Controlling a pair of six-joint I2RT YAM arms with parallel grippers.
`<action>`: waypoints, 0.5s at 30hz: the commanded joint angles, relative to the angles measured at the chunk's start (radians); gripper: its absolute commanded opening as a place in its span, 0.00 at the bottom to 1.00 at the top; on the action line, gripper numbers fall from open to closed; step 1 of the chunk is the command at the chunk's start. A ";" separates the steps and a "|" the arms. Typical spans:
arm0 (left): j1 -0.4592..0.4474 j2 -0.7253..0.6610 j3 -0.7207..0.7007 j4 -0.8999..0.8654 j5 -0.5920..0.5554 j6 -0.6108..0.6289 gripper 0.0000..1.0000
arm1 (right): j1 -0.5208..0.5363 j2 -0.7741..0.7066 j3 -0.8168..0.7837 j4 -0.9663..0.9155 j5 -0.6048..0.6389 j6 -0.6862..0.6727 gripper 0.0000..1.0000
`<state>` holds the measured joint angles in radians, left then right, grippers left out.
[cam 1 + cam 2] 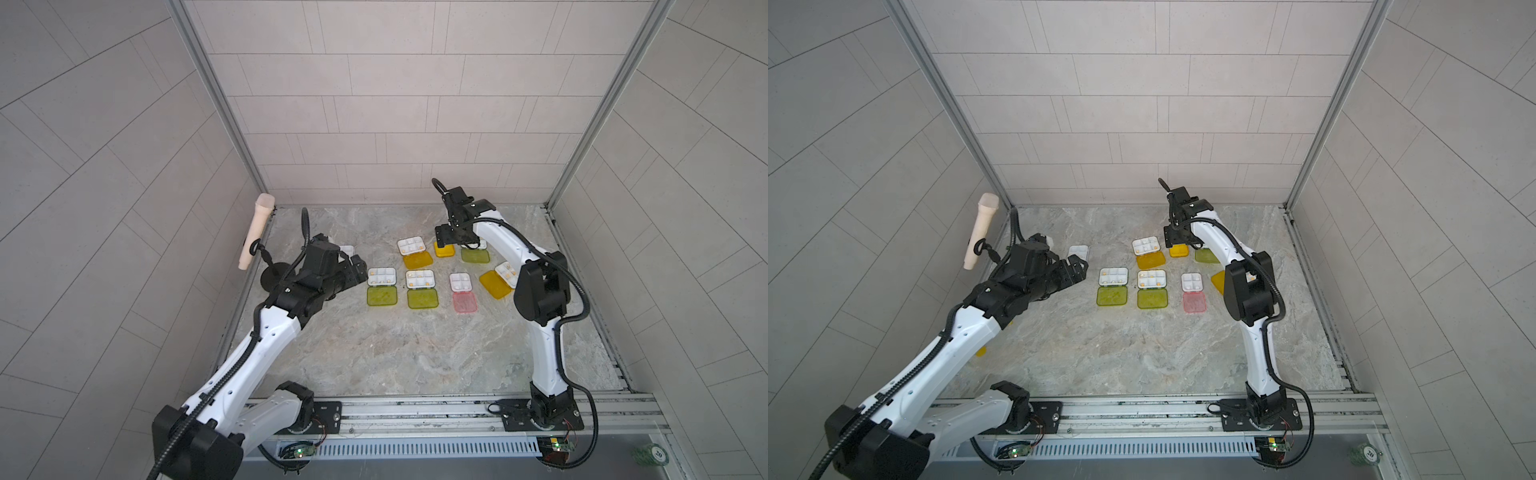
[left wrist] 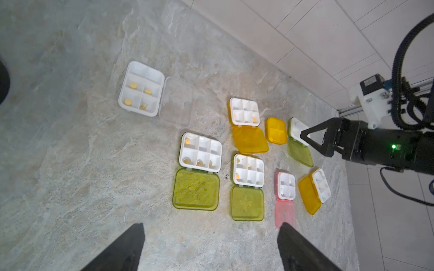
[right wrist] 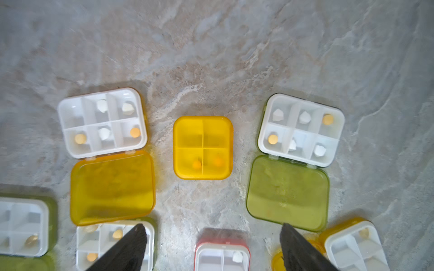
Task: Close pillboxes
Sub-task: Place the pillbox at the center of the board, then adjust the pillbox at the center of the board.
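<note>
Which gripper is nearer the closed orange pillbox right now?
Right. The right gripper hovers open close above the closed orange pillbox. The left gripper hangs open well off to the side, by the clear-lidded pillbox.

The only number I am making out is a "20", sitting on a small round green-and-white disc (image 1: 658, 454) (image 1: 1369, 454) lying at the near right corner beyond the rail, in both top views. In the left wrist view a faint raised cross is showing on the yellow-green lid (image 2: 246, 203) of one open pillbox. A label on the dark block (image 2: 372, 82) at the right arm's wrist is coming through too blurred to read.
</note>
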<state>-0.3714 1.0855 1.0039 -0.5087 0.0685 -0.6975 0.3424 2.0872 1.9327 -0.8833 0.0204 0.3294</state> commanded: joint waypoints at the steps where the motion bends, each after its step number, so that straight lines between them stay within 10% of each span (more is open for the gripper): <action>1: 0.006 0.069 0.069 0.015 0.012 0.022 0.93 | 0.018 -0.089 -0.139 0.072 0.014 0.026 0.91; 15: 0.024 0.414 0.286 0.107 0.199 -0.004 0.89 | 0.082 -0.148 -0.381 0.171 -0.043 0.104 0.92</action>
<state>-0.3599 1.4998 1.2709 -0.4049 0.2211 -0.7368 0.4183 1.9312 1.5475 -0.7372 -0.0204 0.4057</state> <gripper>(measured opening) 0.893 0.922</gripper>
